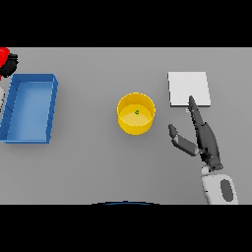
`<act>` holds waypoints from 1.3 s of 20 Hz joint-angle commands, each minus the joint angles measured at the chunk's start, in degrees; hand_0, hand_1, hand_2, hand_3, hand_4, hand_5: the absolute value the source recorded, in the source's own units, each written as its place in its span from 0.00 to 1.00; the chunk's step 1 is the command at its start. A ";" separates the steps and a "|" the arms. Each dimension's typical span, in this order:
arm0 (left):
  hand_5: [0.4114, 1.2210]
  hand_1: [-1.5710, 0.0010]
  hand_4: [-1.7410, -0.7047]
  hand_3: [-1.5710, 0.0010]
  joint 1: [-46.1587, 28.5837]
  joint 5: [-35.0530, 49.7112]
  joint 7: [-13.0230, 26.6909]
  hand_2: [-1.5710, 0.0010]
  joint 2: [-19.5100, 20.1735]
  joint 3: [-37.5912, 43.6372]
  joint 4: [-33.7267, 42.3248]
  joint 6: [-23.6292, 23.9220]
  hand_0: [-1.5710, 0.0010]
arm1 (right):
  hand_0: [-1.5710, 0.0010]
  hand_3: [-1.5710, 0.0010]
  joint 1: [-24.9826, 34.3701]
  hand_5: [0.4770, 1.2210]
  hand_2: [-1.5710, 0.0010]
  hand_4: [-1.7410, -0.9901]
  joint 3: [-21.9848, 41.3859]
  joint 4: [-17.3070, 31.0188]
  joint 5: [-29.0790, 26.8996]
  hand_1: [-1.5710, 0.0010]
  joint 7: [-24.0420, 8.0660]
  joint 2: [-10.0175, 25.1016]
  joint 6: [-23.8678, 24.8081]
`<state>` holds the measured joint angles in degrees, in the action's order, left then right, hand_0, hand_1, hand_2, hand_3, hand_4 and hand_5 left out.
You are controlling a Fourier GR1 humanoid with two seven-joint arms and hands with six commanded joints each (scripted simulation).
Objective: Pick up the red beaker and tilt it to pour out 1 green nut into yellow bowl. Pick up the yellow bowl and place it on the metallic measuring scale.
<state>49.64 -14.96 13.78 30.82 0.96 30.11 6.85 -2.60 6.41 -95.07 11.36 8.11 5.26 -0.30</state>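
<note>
I see the yellow bowl (136,113) mid-worktop with a green nut (137,111) inside, my right hand (204,138) beside it, fingers straight and spread near the scale (189,88), the blue tray (30,108) far left, the left hand (10,64) gripping the red beaker (4,55).

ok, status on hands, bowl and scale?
Right hand open, right of round yellow bowl and in front of flat metallic scale. Left hand shut on red beaker. Green nut in bowl.
</note>
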 commanded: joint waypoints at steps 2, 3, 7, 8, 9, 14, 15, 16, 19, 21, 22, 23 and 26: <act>0.85 0.00 0.00 0.00 -5.59 1.54 3.50 0.00 -0.44 -0.49 8.05 0.62 0.00 | 1.00 1.00 0.46 0.27 1.00 0.76 -0.16 0.10 -0.48 1.00 0.23 0.03 -0.31; 0.79 0.00 0.00 0.00 -8.01 2.07 5.24 0.00 -0.66 -0.80 11.52 0.74 0.00 | 1.00 1.00 0.23 0.27 1.00 0.76 0.25 0.15 -0.13 1.00 -0.04 -0.25 -0.22; 0.50 0.00 0.21 0.03 -14.13 3.52 13.95 0.03 -0.77 -2.03 23.13 -0.06 0.00 | 1.00 1.00 -0.48 0.26 1.00 0.78 0.02 0.12 -0.79 1.00 0.34 -0.20 -0.66; 0.45 0.14 0.36 0.16 -16.04 4.70 12.94 0.19 0.44 -2.46 26.93 -3.17 0.07 | 1.00 1.00 -0.36 0.26 1.00 0.78 0.14 0.34 -0.66 1.00 0.29 -0.43 -0.54; 0.40 0.32 0.49 0.33 -17.16 6.35 13.07 0.35 1.39 -2.16 29.51 -5.71 0.25 | 1.00 1.00 0.08 0.26 1.00 0.79 0.04 0.41 -0.44 1.00 -0.36 -0.40 -0.23; 0.29 0.78 0.84 0.78 -18.57 9.21 16.22 0.79 2.80 -3.63 32.62 -13.60 0.75 | 1.00 1.00 -0.39 0.26 1.00 0.78 0.03 0.20 -0.78 1.00 1.42 -0.27 -0.56; 0.27 0.82 0.87 0.82 -18.71 8.29 16.58 0.83 3.20 -4.42 32.43 -14.07 0.80 | 1.00 1.00 0.03 0.26 1.00 0.78 -0.27 0.10 -0.51 1.00 1.05 0.27 -0.36; 0.27 0.86 0.88 0.86 -19.59 7.43 16.92 0.86 3.40 -5.12 32.73 -13.95 0.84 | 1.00 1.00 0.19 0.25 1.00 0.78 -0.34 0.14 -0.02 1.00 0.60 0.50 0.03; 0.27 0.93 0.91 0.93 -19.24 5.82 16.10 0.93 3.44 -5.86 32.43 -12.88 0.92 | 1.00 1.00 -0.18 0.25 1.00 0.78 -0.09 -0.02 0.67 1.00 0.94 0.54 0.37; 0.27 0.95 0.93 0.95 -18.36 5.18 14.89 0.96 2.79 -6.03 32.07 -11.62 0.95 | 1.00 1.00 0.13 0.22 1.00 0.80 0.67 -0.29 1.74 1.00 -1.31 -0.16 0.95; 0.27 0.96 0.93 0.96 -18.82 5.81 13.56 0.96 2.51 -5.57 32.97 -11.06 0.96 | 1.00 1.00 0.84 0.21 1.00 0.81 0.69 -0.17 3.76 1.00 -3.95 0.72 1.90; 0.28 0.97 0.93 0.97 -18.88 6.09 12.53 0.97 2.52 -5.11 33.04 -10.61 0.97 | 1.00 1.00 1.92 0.22 1.00 0.83 1.61 0.26 4.94 1.00 -4.12 1.10 1.48; 0.30 0.98 0.91 0.98 -19.79 7.85 11.77 0.99 1.22 -4.45 35.72 -9.76 0.98 | 1.00 1.00 5.69 0.25 1.00 0.87 3.44 1.41 7.06 1.00 -2.50 6.38 -3.70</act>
<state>29.85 -7.09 25.48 32.01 -3.52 65.84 -2.94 3.14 9.81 -93.68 18.43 5.50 11.71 -3.98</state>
